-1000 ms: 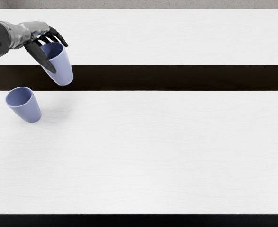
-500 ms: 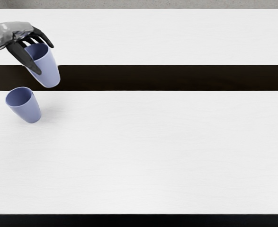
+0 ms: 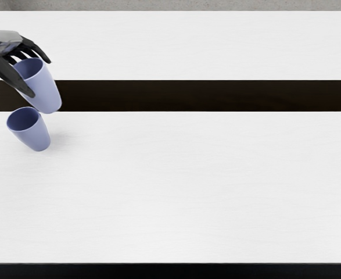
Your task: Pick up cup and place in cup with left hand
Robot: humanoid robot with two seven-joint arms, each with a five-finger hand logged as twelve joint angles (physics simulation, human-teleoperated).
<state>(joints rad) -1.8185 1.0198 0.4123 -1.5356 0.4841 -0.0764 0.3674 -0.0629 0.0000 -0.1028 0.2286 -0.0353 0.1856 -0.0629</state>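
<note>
At the upper left, my left hand (image 3: 36, 77) is shut on a blue-violet cup (image 3: 46, 87), thumb on the near side and the other fingers over the far side of the rim. This cup tilts a little, its base toward the lower right. Just below it in the picture, a second cup of the same colour (image 3: 35, 135) stands on the white table with its mouth up. The held cup's base overlaps the standing cup's rim in the view; whether they touch I cannot tell.
The white table (image 3: 187, 186) is crossed by a dark band (image 3: 216, 96) behind the standing cup. A black strip (image 3: 170, 271) runs along the near edge, and grey floor (image 3: 170, 5) shows beyond the far edge.
My left hand has moved left and slightly down in the picture with the held cup, bringing it over toward the standing cup. The standing cup has not moved.
</note>
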